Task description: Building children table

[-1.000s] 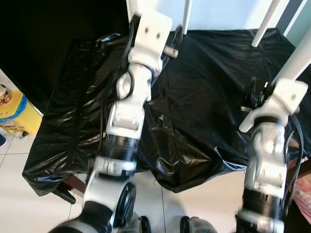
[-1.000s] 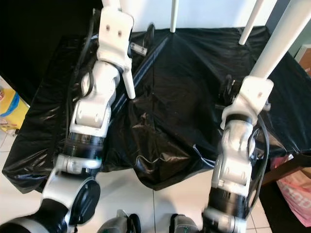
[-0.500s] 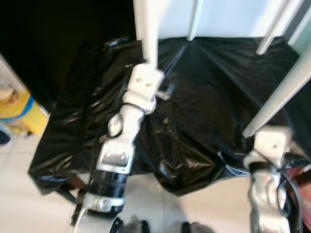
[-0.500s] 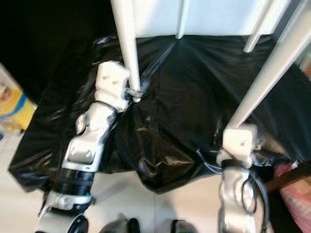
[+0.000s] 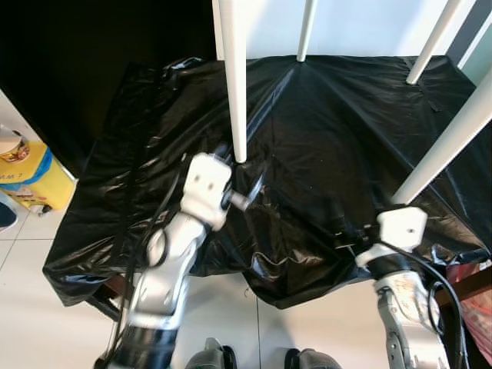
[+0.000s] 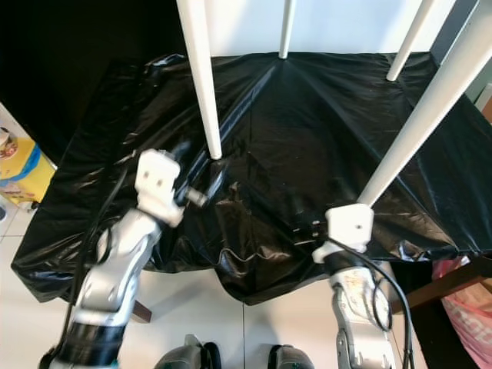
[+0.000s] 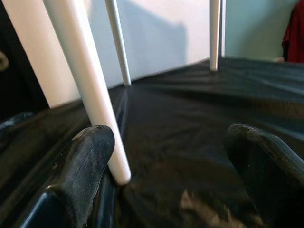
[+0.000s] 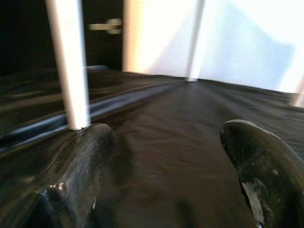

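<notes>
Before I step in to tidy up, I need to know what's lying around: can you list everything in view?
Table legs: four, white, standing up from the black-covered surface; near-left, far-left, far-right, near-right.
Plastic sheet: one, black, crinkled, draped over the low surface and hanging off its front edge.
Bag or box: one, yellow with blue, on the floor at far left.
Floor tiles: white, in front of the sheet.
Pink bag: one, on the floor at lower right.
Left end effector: black fingers open, beside the foot of the near-left leg.
Right end effector: black fingers open, low over the sheet.
</notes>
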Tool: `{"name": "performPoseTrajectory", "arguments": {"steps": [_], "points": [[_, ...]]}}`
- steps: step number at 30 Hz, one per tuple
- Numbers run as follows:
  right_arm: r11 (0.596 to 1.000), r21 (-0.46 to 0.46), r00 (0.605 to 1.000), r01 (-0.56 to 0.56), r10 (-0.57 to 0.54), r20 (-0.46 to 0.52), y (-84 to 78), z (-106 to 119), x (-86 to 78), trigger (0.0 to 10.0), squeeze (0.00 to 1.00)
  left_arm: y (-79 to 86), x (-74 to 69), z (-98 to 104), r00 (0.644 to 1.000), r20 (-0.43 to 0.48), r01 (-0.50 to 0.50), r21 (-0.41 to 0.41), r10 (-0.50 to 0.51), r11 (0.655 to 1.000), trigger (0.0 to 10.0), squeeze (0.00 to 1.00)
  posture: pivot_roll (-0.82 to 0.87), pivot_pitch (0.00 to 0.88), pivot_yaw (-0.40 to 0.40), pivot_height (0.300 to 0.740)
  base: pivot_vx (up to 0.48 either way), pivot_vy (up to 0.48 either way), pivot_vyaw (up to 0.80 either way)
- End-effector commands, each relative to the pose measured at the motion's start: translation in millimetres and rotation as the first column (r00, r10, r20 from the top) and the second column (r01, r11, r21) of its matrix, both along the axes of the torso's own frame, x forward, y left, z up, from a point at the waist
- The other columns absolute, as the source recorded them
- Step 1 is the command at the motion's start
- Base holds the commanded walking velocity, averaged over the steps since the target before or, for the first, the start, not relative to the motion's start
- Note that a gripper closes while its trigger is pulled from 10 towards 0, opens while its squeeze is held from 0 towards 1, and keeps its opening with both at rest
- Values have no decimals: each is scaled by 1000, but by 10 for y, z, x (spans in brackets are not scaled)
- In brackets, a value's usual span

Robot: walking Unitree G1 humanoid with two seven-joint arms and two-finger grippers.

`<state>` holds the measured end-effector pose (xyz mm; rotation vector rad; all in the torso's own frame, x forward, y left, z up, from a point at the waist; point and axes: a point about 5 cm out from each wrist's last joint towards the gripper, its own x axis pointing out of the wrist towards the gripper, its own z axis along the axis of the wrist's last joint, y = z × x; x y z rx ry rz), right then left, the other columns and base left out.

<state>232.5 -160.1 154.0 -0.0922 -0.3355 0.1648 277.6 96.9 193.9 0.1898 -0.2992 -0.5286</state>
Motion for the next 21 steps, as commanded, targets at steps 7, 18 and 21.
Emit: {"name": "performPoseTrajectory", "arguments": {"steps": [7,18,21], "points": [[1000,-16,998,-22,21,-64,-89,-178,201,10000,0,245,-89,-325,985,-78,-154,-30,151,988,10000,0,18,81,-48,740,0,0,0],[994,70,990,79,-70,-121,-13,-334,430,10000,0,436,-11,-566,917,-209,-384,-222,341,896,10000,0,20,54,-62,740,0,0,0],[996,71,991,58,-49,-122,39,-363,415,10000,0,393,-9,-552,925,-198,-368,-246,325,897,10000,0,18,48,-62,740,0,0,0]]}}
